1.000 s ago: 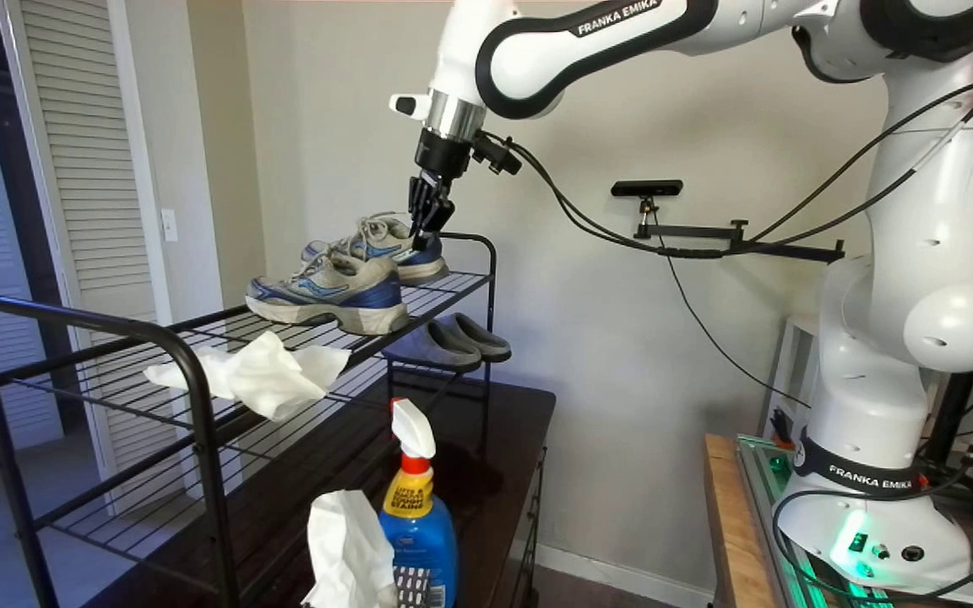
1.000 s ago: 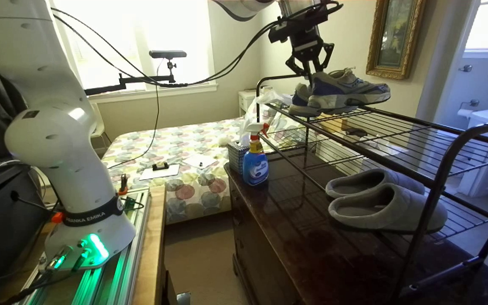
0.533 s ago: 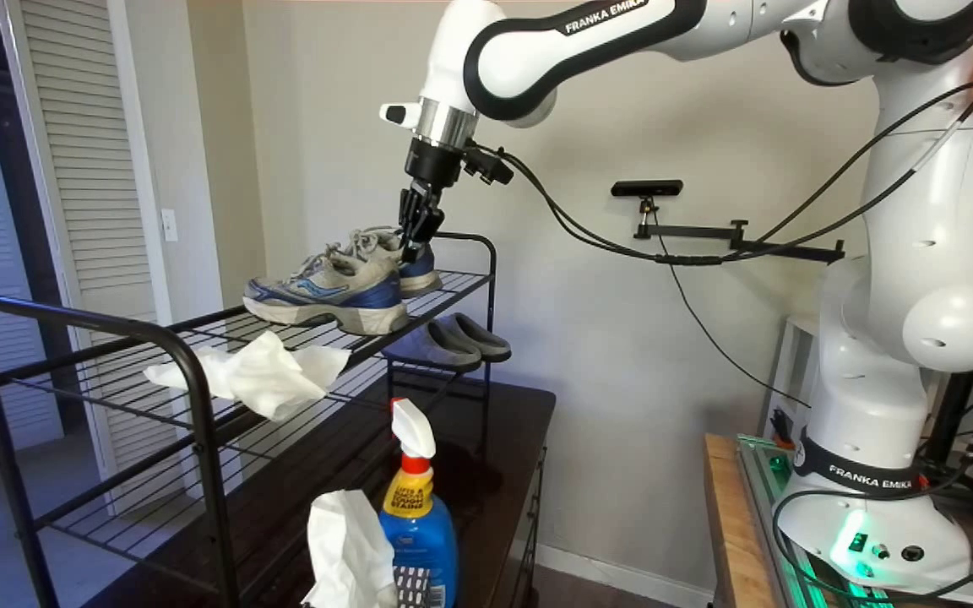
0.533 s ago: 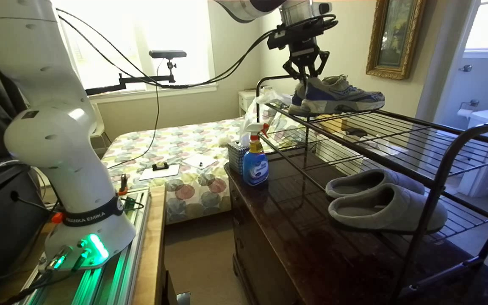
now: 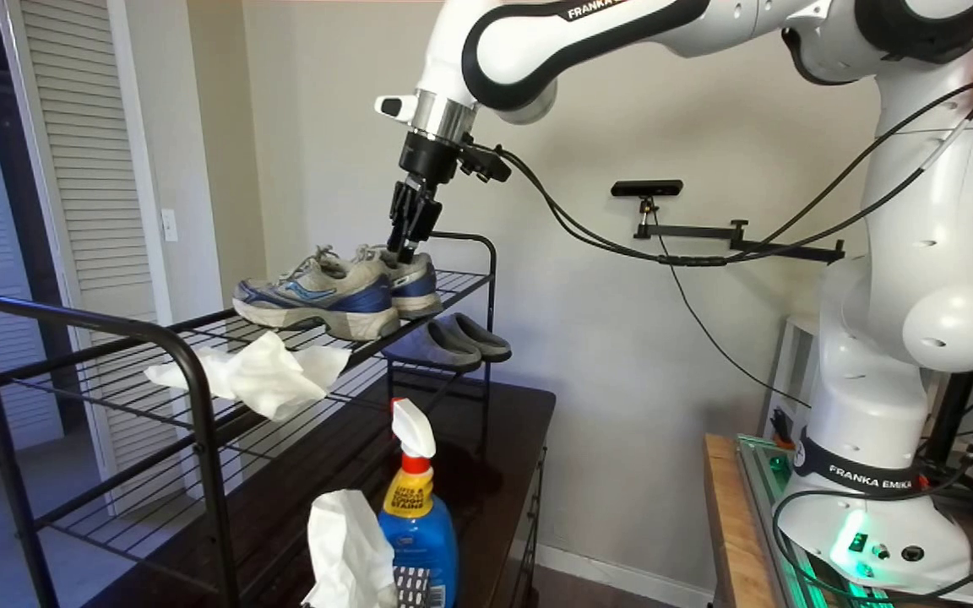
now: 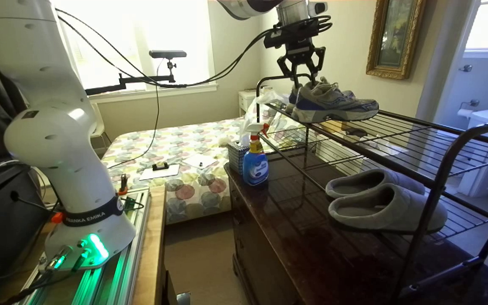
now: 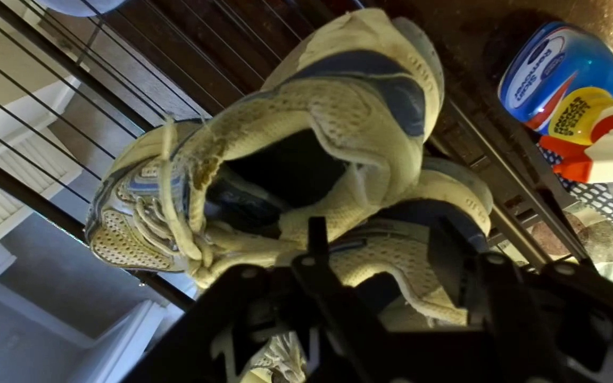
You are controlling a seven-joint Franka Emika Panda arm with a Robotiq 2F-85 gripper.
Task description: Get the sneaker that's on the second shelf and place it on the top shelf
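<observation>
Two grey running sneakers with whitish soles and blue heels stand side by side on the top shelf [image 5: 73, 315]. One sneaker [image 5: 413, 283] is farther in that exterior view and nearer in an exterior view [image 6: 333, 101]; in the wrist view it is the large sneaker [image 7: 338, 96] with its dark opening up. The paired sneaker [image 5: 317, 295] sits close beside it. My gripper [image 5: 406, 253] is above their heel ends; its fingers are apart in an exterior view [image 6: 305, 80]. In the wrist view the gripper [image 7: 386, 229] straddles the paired sneaker's collar; contact cannot be told. The second shelf [image 6: 468, 216] carries grey slippers.
A white crumpled tissue or bag [image 5: 271, 376] lies at the rack's near end. A spray bottle [image 5: 419, 523] and a tissue box [image 6: 237, 156] stand on the dark dresser [image 6: 295, 237] beside the rack. Raised rails [image 6: 472, 127] bound the rack's ends.
The gripper has moved sideways and its fingers have spread apart. The sneaker at the fingers, earlier tilted and higher, now rests lower on the top shelf; the sneaker beside it has shifted slightly.
</observation>
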